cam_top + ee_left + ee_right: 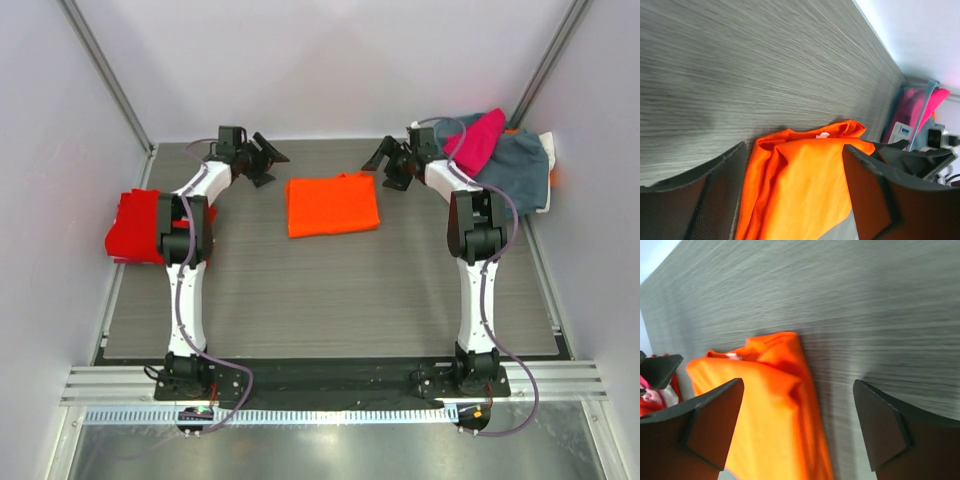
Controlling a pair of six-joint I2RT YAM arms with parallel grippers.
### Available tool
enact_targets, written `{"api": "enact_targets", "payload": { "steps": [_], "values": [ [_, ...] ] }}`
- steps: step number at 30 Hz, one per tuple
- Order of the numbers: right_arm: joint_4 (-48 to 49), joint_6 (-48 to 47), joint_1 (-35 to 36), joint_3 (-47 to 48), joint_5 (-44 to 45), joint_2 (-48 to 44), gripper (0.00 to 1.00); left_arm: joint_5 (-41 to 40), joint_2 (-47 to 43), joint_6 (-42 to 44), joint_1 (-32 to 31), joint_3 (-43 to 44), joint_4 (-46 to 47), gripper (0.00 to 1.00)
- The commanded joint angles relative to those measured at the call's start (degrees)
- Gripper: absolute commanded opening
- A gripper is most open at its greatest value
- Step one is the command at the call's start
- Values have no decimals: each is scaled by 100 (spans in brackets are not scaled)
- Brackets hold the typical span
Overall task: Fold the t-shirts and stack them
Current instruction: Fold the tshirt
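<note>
The bright orange t-shirt (333, 204) lies folded into a rough rectangle at the back middle of the table. It also shows in the left wrist view (805, 185) and the right wrist view (765, 410). My left gripper (268, 158) hovers open and empty just left of its far left corner. My right gripper (385, 165) hovers open and empty just right of its far right corner. The red t-shirt (135, 228) lies folded at the left table edge, partly under my left arm. The magenta t-shirt (480, 140) lies crumpled on a heap at the back right.
A grey-blue garment (515, 170) lies under the magenta one at the back right corner, with a bit of orange at its edge. Walls close in the table on the left, back and right. Bare wood-grain table (330, 290) lies in front of the orange shirt.
</note>
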Motion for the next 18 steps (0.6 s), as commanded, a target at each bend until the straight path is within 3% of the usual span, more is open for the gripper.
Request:
{"api": "enact_targets", "payload": {
  "steps": [1, 4, 11, 15, 18],
  "values": [
    [2097, 314, -52, -885, 84, -646, 98, 210, -150, 22, 48, 373, 535, 80],
    [2435, 166, -43, -1625, 67, -1139, 99, -80, -799, 399, 22, -512, 684, 83],
    [3156, 156, -43, -2505, -548, -1360, 83, 34, -1593, 611, -118, -2071, 1415, 68],
    [3130, 86, -52, -2365, -769, -1097, 71, 103, -1383, 743, -216, -1941, 1424, 59],
    [3059, 33, -43, -2233, -795, -921, 61, 113, -1068, 699, -242, -1670, 1328, 61]
  ]
}}
